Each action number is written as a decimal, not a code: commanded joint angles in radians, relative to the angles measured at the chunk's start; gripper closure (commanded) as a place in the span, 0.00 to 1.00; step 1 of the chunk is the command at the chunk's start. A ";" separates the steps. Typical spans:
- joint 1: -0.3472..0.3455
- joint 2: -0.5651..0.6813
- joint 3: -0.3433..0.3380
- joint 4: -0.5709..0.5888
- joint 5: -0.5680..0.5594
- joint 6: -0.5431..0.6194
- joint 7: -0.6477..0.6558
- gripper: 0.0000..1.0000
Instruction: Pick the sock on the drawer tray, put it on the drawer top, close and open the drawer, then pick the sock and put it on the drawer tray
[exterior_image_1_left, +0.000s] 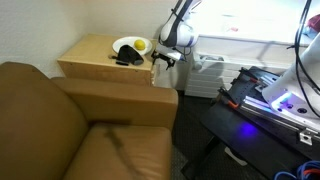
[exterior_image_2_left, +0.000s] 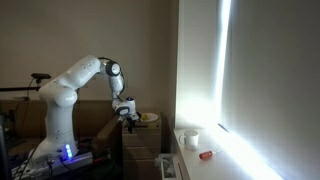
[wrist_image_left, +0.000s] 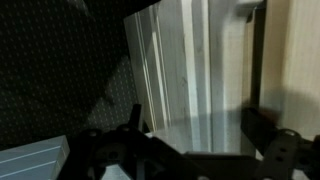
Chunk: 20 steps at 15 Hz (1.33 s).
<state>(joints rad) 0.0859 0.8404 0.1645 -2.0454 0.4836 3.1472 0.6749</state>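
A dark sock (exterior_image_1_left: 127, 59) lies on the top of the wooden drawer unit (exterior_image_1_left: 95, 62), beside a white plate. My gripper (exterior_image_1_left: 166, 58) hangs at the unit's right edge, just off its top corner, to the right of the sock. It also shows in an exterior view (exterior_image_2_left: 128, 114) in front of the unit. In the wrist view the two fingers stand wide apart with nothing between them (wrist_image_left: 197, 122); behind them I see the unit's drawer fronts and a wooden edge (wrist_image_left: 300, 60). The sock does not show in the wrist view. I can make out the drawer tray at the top of the unit, just under the plate.
A white plate (exterior_image_1_left: 127, 45) with a yellow object (exterior_image_1_left: 142, 45) sits on the drawer top. A brown couch (exterior_image_1_left: 70, 125) stands against the unit. A white radiator-like panel (exterior_image_1_left: 205, 72) and a dark stand with blue light (exterior_image_1_left: 270, 100) are to the right.
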 joint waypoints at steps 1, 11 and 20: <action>0.006 -0.001 -0.003 0.003 0.014 -0.004 -0.006 0.00; 0.089 -0.017 -0.154 0.003 -0.015 -0.105 0.014 0.00; -0.026 -0.146 -0.093 -0.099 -0.005 -0.076 -0.077 0.00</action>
<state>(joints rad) 0.1640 0.7953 -0.0400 -2.0605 0.4719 3.0477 0.6766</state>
